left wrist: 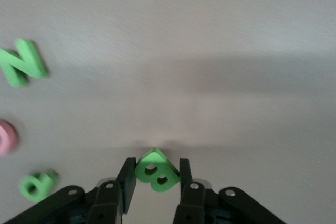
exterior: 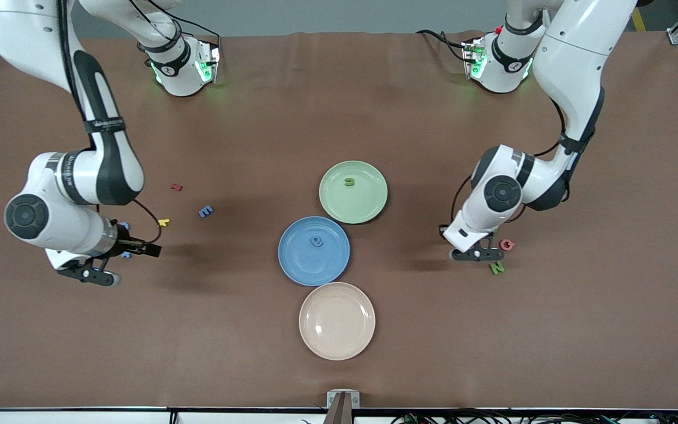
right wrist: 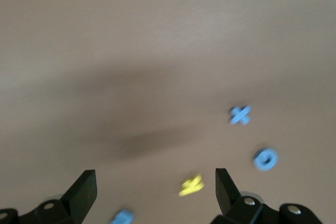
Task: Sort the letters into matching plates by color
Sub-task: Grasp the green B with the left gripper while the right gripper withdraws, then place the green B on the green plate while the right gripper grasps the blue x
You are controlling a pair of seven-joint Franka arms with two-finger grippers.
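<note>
My left gripper (left wrist: 156, 174) is shut on a green letter B (left wrist: 156, 170), which sits tilted between the fingers close to the brown table. In the front view that gripper (exterior: 477, 254) is low beside a green N (exterior: 497, 268); the B is hidden under it. A green P (left wrist: 37, 184) lies close by. The pale green plate (exterior: 368, 206) holds a green letter (exterior: 349, 182). The blue plate (exterior: 298, 262) holds a blue letter (exterior: 316, 241). My right gripper (right wrist: 155, 182) hangs open over a blue x (right wrist: 240, 115) and other blue letters (right wrist: 265, 159). A blue letter (exterior: 205, 211) lies toward the plates.
A cream plate (exterior: 336, 321) sits nearest the front camera, next to the blue plate. A pink letter (exterior: 507, 244) lies beside the left gripper. A yellow letter (exterior: 163, 222) and a red letter (exterior: 176, 187) lie near the right arm (exterior: 74, 176).
</note>
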